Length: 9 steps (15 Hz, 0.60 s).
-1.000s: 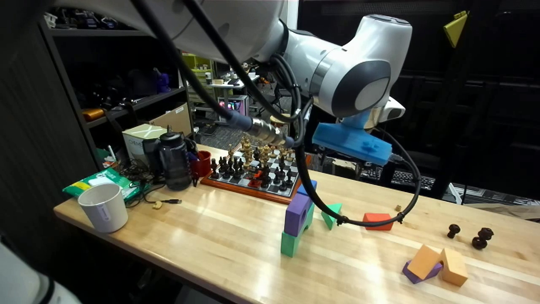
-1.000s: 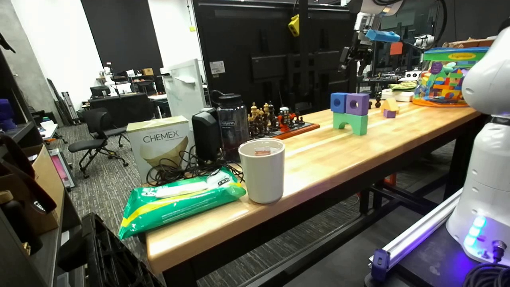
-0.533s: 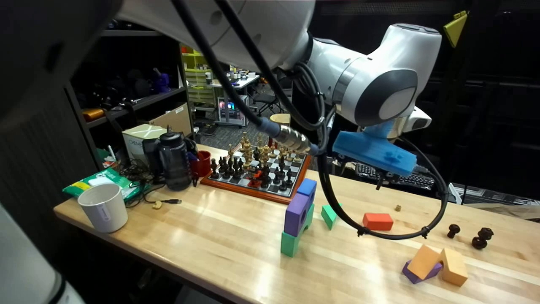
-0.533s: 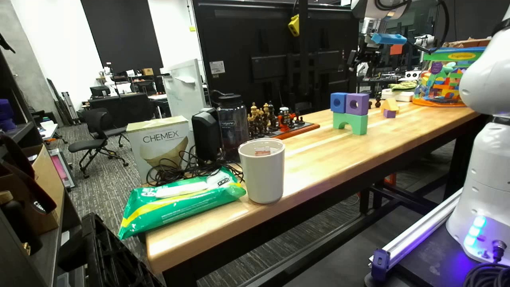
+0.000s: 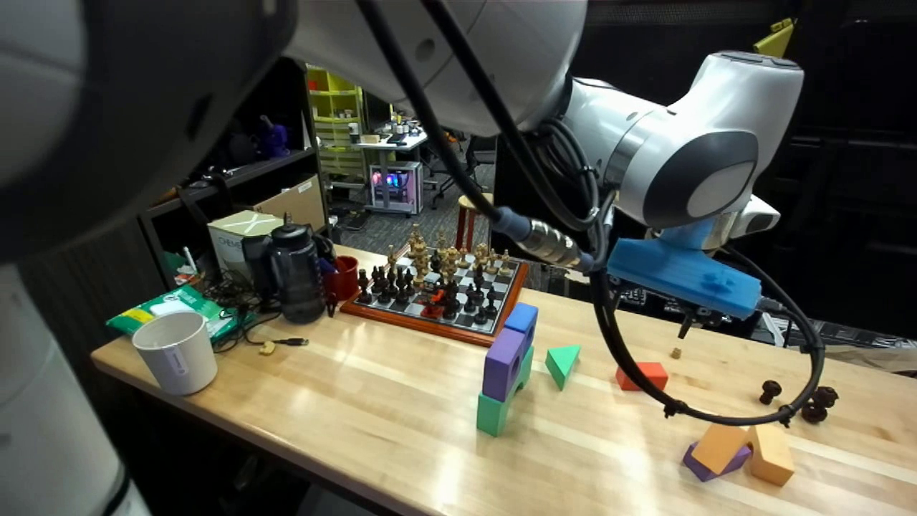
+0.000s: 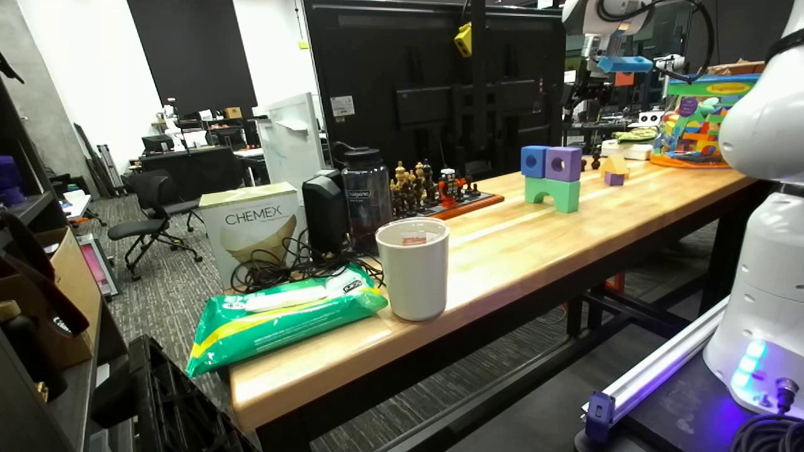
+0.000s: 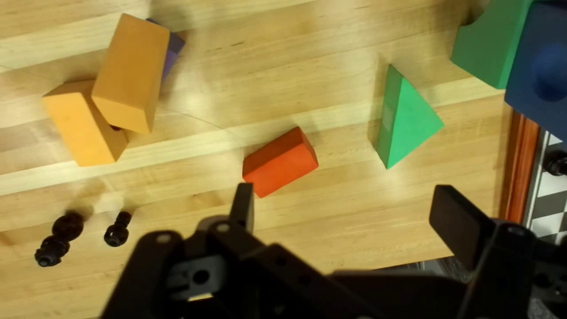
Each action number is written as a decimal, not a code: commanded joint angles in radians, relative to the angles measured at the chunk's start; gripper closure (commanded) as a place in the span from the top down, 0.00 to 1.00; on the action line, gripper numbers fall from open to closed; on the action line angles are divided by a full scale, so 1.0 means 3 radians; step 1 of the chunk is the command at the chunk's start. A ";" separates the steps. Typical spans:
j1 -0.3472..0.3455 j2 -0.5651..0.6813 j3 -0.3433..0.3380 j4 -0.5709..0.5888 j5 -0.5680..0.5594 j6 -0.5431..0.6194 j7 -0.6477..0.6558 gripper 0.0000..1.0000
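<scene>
A robotic gripper [image 7: 345,208] hangs over a pale wooden table [image 7: 283,71], its two fingers [image 7: 460,226] spread wide and raised well above the tabletop. Nearest to it lies a red block [image 7: 283,165], below and apart from the gripper, appearing in the wrist view just beyond the tip of the finger at that view's left. A green triangular block [image 7: 409,122] sits ahead of the gap between the fingers. Past the finger at the view's right, a blue block [image 7: 538,75] rests on a green arch [image 7: 491,53]; in both exterior views a purple block with a round hole [image 5: 503,364] stands beside the blue one on the same arch. The wooden rim of a chessboard [image 7: 519,170] also runs along that side of the gripper. Off the opposite flank, two orange blocks [image 7: 133,66] sit close together, one propped over a second purple block [image 7: 174,46], with dark chess pieces [image 7: 117,231] on that same side, roughly level with the fingertips. Well apart from the gripper, in an exterior view, a pale cup [image 6: 412,279] stands near the table's edge by a green packet [image 6: 276,323], with a box marked Chemex [image 6: 251,223] behind the packet.
</scene>
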 commanded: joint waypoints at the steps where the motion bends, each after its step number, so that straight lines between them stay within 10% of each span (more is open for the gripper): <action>1: -0.0116 0.0197 -0.0030 0.0253 -0.0017 -0.0030 -0.0159 1.00; 9: -0.0442 0.0798 -0.0015 0.0950 -0.0039 0.0016 -0.0202 1.00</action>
